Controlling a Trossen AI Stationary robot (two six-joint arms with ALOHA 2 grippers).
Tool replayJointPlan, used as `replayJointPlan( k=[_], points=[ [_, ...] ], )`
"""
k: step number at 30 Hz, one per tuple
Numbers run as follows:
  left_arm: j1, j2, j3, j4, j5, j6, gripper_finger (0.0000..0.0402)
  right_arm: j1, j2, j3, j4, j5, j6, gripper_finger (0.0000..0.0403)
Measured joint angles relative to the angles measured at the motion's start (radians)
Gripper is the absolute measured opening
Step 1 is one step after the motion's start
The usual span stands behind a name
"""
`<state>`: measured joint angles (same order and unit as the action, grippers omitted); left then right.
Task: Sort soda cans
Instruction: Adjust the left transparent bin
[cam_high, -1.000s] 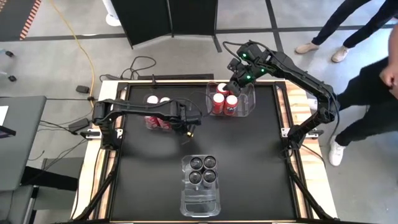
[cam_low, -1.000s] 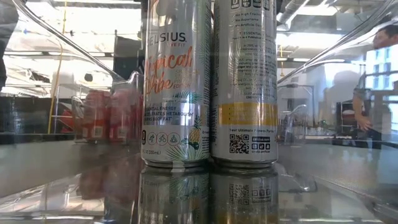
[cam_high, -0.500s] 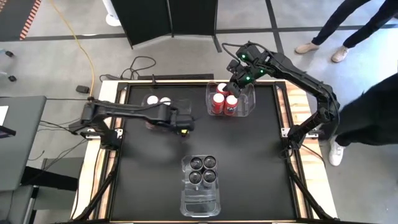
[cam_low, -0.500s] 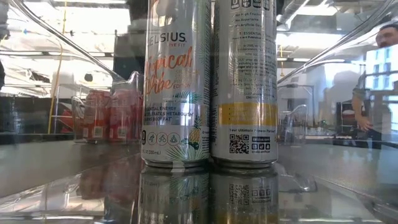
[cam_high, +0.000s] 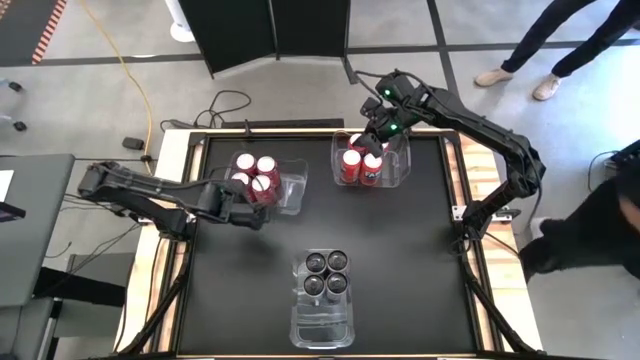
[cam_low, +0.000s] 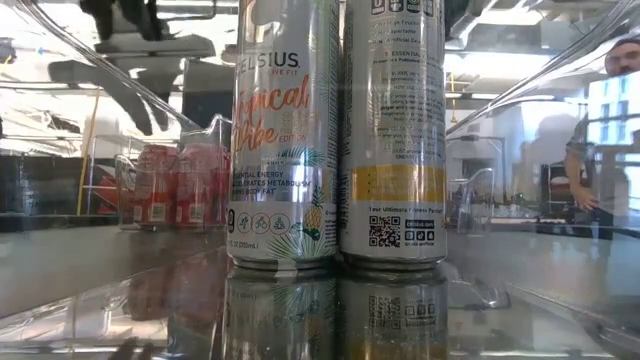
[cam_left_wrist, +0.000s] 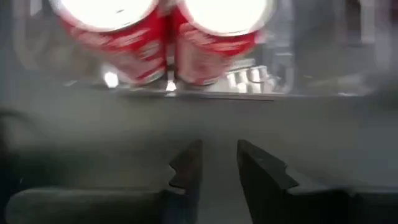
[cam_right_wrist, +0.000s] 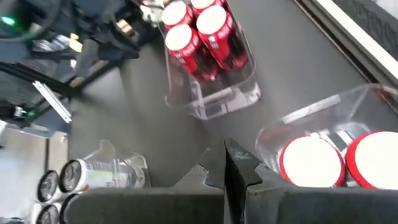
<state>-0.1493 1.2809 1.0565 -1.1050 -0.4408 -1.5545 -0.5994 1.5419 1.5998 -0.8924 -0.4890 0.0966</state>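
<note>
Several red soda cans with silver tops stand in a clear bin (cam_high: 285, 185) at the far left. More red cans (cam_high: 361, 165) stand in a second clear bin (cam_high: 400, 170) at the far middle. Several dark-topped silver cans (cam_high: 325, 274) stand in the far part of a third bin (cam_high: 322, 325) near the front edge; two of them (cam_low: 285, 130) loom close in the low view. My left gripper (cam_left_wrist: 219, 163) hovers just on the near side of the left bin, slightly open and holding nothing. My right gripper (cam_right_wrist: 227, 163) hangs shut above the far-middle bin's far edge.
Bare black table lies between the three bins and along the right side. People stand beyond the table's right edge (cam_high: 600, 200) and far right corner (cam_high: 560, 40). Cables (cam_high: 225, 105) lie on the floor behind the far edge.
My left gripper has pulled back from near the table's middle toward the left edge, rolling its wrist as it went, and the arm has folded in. The red cans in the left bin now show uncovered.
</note>
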Motion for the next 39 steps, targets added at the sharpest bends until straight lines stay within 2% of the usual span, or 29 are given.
replayJointPlan(
  k=[3,7,10,14,20,26,30,34,39],
  points=[
    [0.009,-0.041,-0.026,-0.014,0.001,-0.043,0.0076,-0.013,0.012,0.0,0.038,-0.048,0.0,0.0015],
    [0.063,-0.081,0.004,-0.066,-0.024,-0.003,0.0067,-0.049,0.026,-0.001,0.043,-0.09,-0.001,0.0015],
    [0.142,-0.092,0.041,-0.192,-0.062,0.006,0.0067,-0.071,0.038,0.0,0.045,-0.115,-0.008,0.0014],
    [0.31,-0.094,0.056,-0.294,-0.061,0.082,0.0067,-0.084,0.051,0.0,0.043,-0.139,-0.022,0.0014],
    [0.527,-0.092,0.058,-0.25,-0.036,0.337,0.0073,-0.093,0.05,0.0,0.035,-0.15,-0.045,0.0014],
    [0.684,-0.084,0.059,-0.136,0.034,0.595,0.0119,-0.107,0.05,0.0,0.004,-0.152,-0.076,0.0014],
    [0.762,-0.047,0.059,-0.107,0.054,0.681,0.0139,-0.115,0.05,0.0,0.003,-0.153,-0.08,0.0014],
    [0.804,-0.001,0.059,-0.087,0.075,0.751,0.0133,-0.125,0.05,0.0,0.003,-0.165,-0.083,0.0014],
    [0.836,0.051,0.059,-0.051,0.079,0.819,0.0103,-0.139,0.05,0.0,-0.009,-0.165,-0.091,0.0014]
  ],
)
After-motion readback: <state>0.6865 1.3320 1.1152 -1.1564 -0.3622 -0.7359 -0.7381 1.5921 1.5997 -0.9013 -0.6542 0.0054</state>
